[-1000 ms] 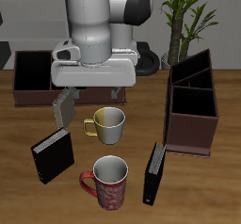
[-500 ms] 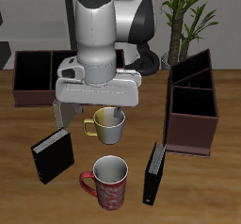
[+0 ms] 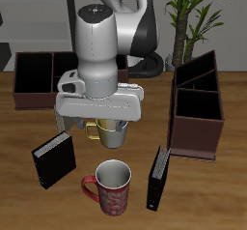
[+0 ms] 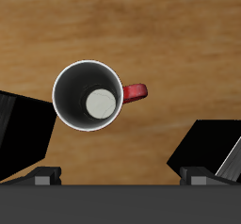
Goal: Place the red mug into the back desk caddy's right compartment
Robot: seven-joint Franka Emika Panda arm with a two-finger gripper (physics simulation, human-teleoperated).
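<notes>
Below the fingers point(image 4: 120, 178) stands the red mug point(image 4: 88, 96), upright on the table point(image 4: 179, 30). They are spread, holding nothing. No writing is legible.

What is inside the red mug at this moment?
The red mug is empty: the wrist view shows only its pale grey wall and round bottom. In the exterior view its rim covers the lower inside.

Your red mug point(image 3: 109, 186) stands upright near the counter's front edge, handle visible, grey inside. Your long dark caddy point(image 3: 35, 78) sits far back, partly hidden.
</notes>
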